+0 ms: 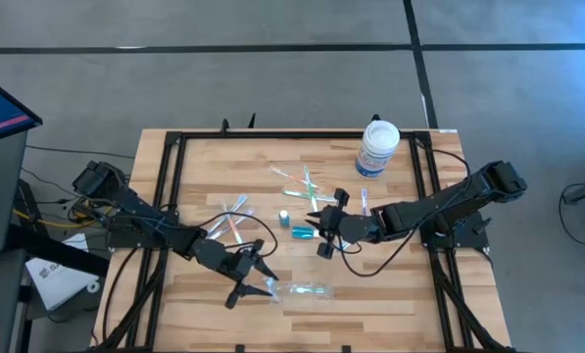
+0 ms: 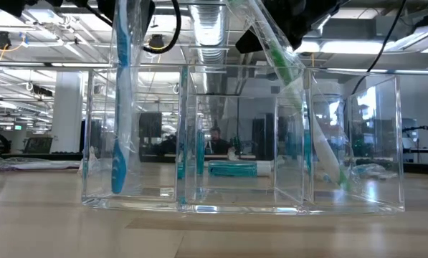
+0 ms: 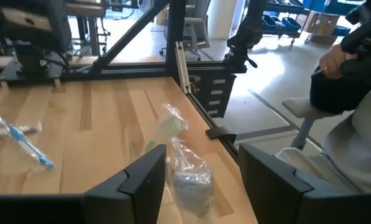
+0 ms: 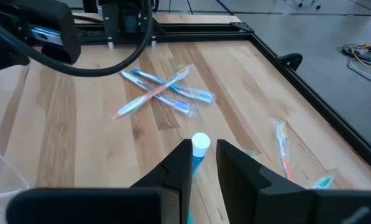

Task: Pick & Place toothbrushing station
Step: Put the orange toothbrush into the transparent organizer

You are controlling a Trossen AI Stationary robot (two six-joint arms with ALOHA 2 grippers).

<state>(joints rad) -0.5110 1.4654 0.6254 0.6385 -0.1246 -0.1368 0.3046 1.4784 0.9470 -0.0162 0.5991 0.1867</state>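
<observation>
The clear plastic tray (image 1: 310,291) stands near the table's front edge. In the low view its clear walls (image 2: 235,204) hold a blue toothbrush (image 2: 119,129) standing upright and a green one (image 2: 292,79) leaning. My left gripper (image 1: 258,281) is open just left of the tray, with its fingers either side of the tray's end (image 3: 188,186). My right gripper (image 1: 316,233) is at mid-table, nearly shut above the short teal tube (image 1: 301,232). More wrapped toothbrushes (image 1: 231,221) lie flat on the table. My right gripper has nothing between its two fingers, coming at a slant from the table's right side and hanging above the tube. The tube's white cap (image 4: 200,142) is at its right end. The tube lies on the table.
A big white tub with a blue label (image 1: 378,147) stands at the far right. Wrapped brushes lie crossed at mid-left (image 4: 163,93) and at the far middle (image 1: 307,184). A small white-and-teal thing (image 1: 284,216) stands by the tube. A black frame (image 1: 165,196) rims the table.
</observation>
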